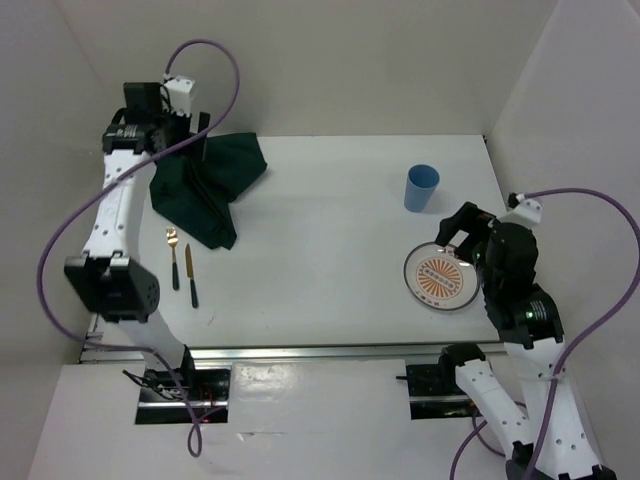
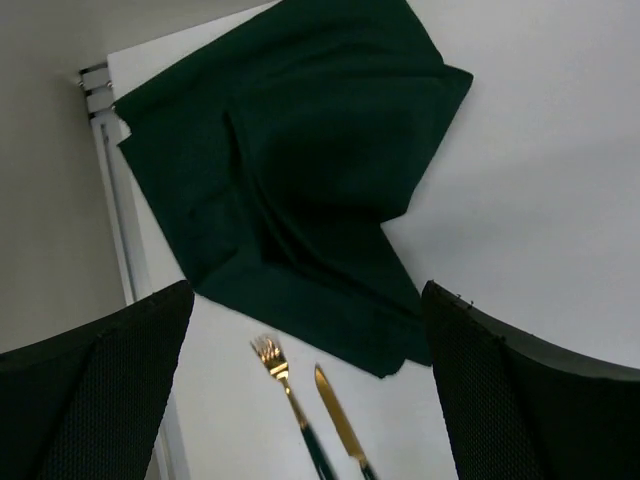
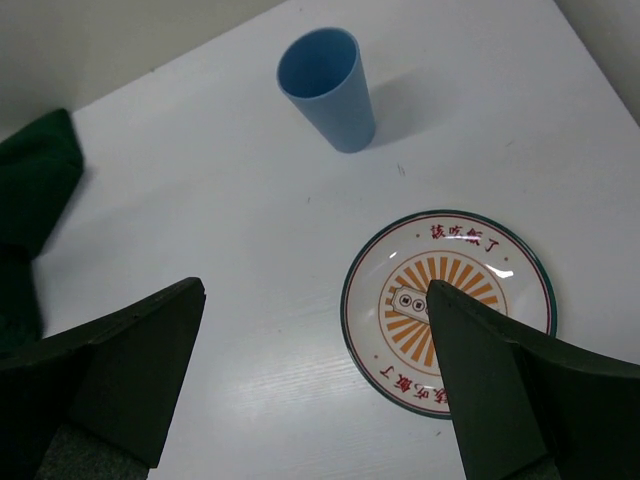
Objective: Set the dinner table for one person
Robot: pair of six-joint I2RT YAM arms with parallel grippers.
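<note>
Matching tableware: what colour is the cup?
The cup is blue, clearest in right wrist view.

On dinner table (image 1: 320, 230): cloth (image 1: 205, 185) far left; fork (image 1: 173, 258), knife (image 1: 190, 275) side by side just before it, fork leftmost; cup (image 1: 421, 187) far right; plate (image 1: 441, 277) before cup, apart.

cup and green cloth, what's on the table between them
Nothing: between the cup and the cloth the table is bare, as the top view shows.

The fork (image 2: 285, 385) and knife (image 2: 338, 420) handles run off the bottom edge. The right gripper (image 3: 315, 290) hides part of the plate (image 3: 455, 270).
</note>
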